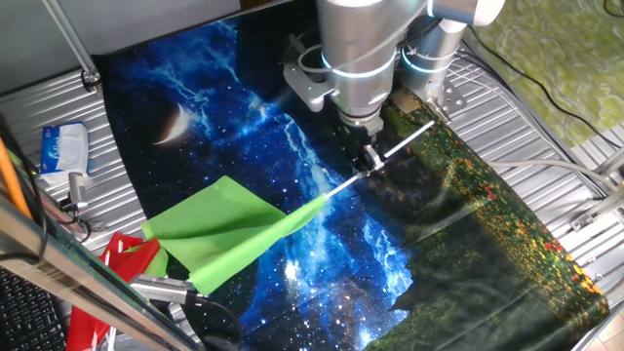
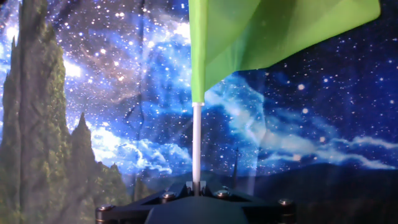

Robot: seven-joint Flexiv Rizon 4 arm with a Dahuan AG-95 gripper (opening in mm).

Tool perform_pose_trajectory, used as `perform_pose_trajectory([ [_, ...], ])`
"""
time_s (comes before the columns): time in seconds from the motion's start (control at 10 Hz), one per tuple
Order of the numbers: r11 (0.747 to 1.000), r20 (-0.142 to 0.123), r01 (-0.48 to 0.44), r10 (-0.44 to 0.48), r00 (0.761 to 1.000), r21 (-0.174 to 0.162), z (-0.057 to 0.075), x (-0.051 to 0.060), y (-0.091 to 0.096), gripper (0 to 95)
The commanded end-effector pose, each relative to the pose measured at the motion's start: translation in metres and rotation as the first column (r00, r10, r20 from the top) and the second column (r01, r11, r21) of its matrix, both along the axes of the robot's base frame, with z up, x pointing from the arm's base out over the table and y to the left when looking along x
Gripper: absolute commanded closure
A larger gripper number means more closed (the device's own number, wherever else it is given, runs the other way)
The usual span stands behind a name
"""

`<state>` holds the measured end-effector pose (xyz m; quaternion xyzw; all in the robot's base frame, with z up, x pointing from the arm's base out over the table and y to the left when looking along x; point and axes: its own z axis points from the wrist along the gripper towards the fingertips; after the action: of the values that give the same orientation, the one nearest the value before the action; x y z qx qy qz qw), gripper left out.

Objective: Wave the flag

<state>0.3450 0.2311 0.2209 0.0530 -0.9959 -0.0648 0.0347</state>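
Fixed view gives you the gripper (image 1: 370,156) well above the middle of the starry mat (image 1: 224,127), with its fingers closed on the thin white stick (image 1: 405,141) of the flag (image 1: 226,232). The stick runs through the fingers at a slant: the longer bare length sticks out toward the upper right, and a shorter one runs down-left to the cloth. The lime-green cloth hangs spread out above the mat's lower left part (you cannot tell whether any edge touches the mat).

Hand view confirms the grip. You see the stick (image 2: 196,146) rising straight from the dark gripper body (image 2: 193,208) at the bottom edge, and the green cloth (image 2: 267,31) covers much of the top right of the frame.

The mat lies on a ribbed metal table (image 1: 526,117); its right half shows a dark landscape with orange and green specks. At the table's left edge you find a blue and white packet (image 1: 64,148), and near the lower left corner a red cloth (image 1: 117,268).
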Motion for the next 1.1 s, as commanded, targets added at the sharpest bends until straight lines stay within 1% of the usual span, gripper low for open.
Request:
perform_pose_trajectory([
  [0.1,1.000,0.003,-0.020,0.020,1.000,0.015,0.012,0.000,-0.013,95.0],
  [0.2,0.999,0.002,-0.030,0.030,1.000,0.016,0.018,0.001,-0.019,95.0],
  [0.3,0.999,-0.003,-0.039,0.039,0.999,0.021,0.035,0.004,-0.031,95.0],
  [0.4,0.999,-0.019,-0.047,0.048,0.999,0.024,0.054,0.010,-0.042,95.0],
  [0.5,0.999,-0.040,-0.048,0.049,0.998,0.023,0.072,0.014,-0.049,95.0],
  [0.6,0.999,-0.053,-0.047,0.048,0.997,0.022,0.090,0.018,-0.055,95.0],
  [0.7,0.999,-0.057,-0.043,0.044,0.997,0.023,0.106,0.020,-0.060,95.0],
  [0.8,0.999,-0.062,-0.045,0.046,0.997,0.023,0.112,0.021,-0.061,95.0],
  [1.1,0.998,-0.063,-0.050,0.051,0.997,0.023,0.115,0.020,-0.063,95.0],
])
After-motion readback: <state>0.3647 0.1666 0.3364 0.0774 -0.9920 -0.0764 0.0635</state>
